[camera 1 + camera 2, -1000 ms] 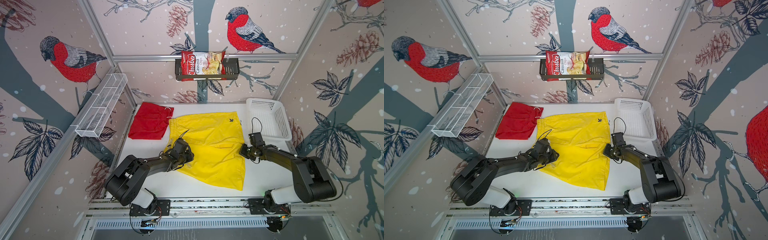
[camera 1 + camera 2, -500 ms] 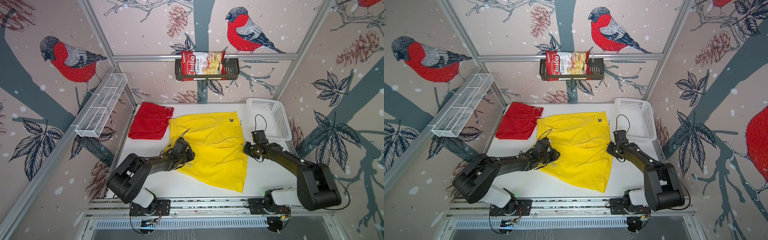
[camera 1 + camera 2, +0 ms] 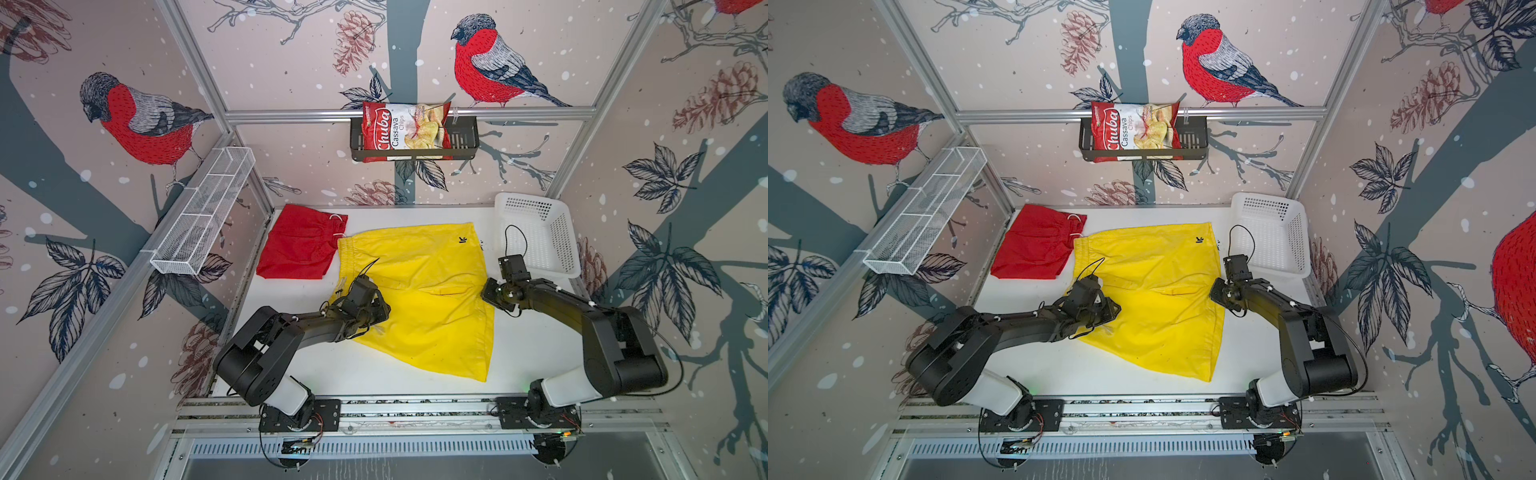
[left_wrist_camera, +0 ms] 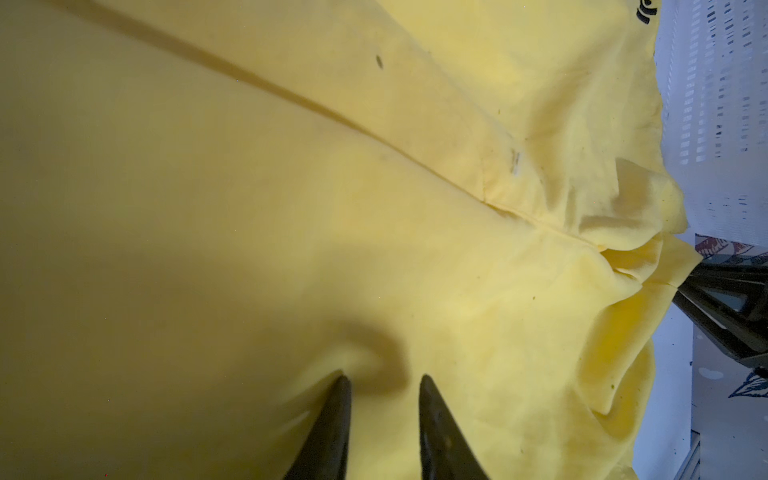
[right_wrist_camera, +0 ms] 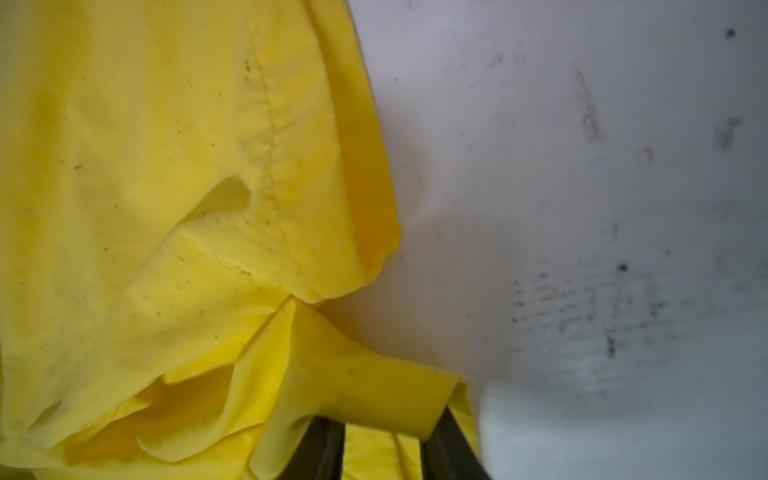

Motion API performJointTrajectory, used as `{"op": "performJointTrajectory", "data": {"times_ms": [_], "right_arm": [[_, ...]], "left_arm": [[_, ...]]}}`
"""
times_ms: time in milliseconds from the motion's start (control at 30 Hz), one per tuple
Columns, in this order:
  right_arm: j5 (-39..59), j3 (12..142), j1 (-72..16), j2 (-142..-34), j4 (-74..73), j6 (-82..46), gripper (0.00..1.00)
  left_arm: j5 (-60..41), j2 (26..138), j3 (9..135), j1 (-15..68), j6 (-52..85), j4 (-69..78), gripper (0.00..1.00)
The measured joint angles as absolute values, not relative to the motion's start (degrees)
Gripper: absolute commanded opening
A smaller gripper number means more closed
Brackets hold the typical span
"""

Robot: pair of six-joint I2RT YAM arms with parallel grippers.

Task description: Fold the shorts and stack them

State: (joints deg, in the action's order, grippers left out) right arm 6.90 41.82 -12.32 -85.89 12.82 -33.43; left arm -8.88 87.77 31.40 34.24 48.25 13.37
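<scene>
The yellow shorts (image 3: 428,328) (image 3: 1158,332) lie spread flat mid-table, with the waistband to the left and a small black mark at the far corner. The red shorts (image 3: 299,249) (image 3: 1034,249) sit folded at the back left, touching the yellow waistband. My left gripper (image 3: 386,311) (image 3: 1118,309) (image 4: 382,378) rests on the yellow shorts (image 4: 291,208) near the waistband, jaws slightly apart over flat cloth. My right gripper (image 3: 485,294) (image 3: 1213,296) (image 5: 382,428) is at the leg hems, midway along the right edge, jaws apart. A fold of the yellow shorts (image 5: 145,166) drapes over its tips.
A white perforated basket (image 3: 561,245) (image 3: 1293,241) stands at the back right, close behind the right wrist. A chips bag (image 3: 405,126) sits in a black wall rack, and a white wire shelf (image 3: 203,212) hangs on the left wall. Bare white table (image 3: 540,345) lies right of the shorts.
My right gripper has shifted slightly right and back along the shorts' edge, and its jaws have parted. The left arm and both shorts have barely moved.
</scene>
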Motion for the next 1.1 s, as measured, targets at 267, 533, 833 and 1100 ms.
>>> {"op": "performJointTrajectory", "data": {"times_ms": [267, 533, 833, 1100], "right_arm": [[10.15, 41.06, -12.29, -87.2, 8.67, -35.29, 0.29], [12.38, 38.7, -13.08, -86.96, 6.11, -36.64, 0.29], [7.73, 40.91, -16.75, -91.79, 2.7, -37.26, 0.06], [2.17, 43.83, -18.79, -92.01, 8.32, -36.1, 0.01]], "left_arm": [[-9.37, 88.95, 31.55, 34.24, 48.66, 15.44, 0.3], [-10.35, 89.67, 31.62, 34.24, 49.12, 16.71, 0.3], [-10.48, 89.6, 31.46, 34.24, 49.17, 17.02, 0.3], [-10.46, 89.27, 31.31, 34.24, 49.25, 16.67, 0.3]]}}
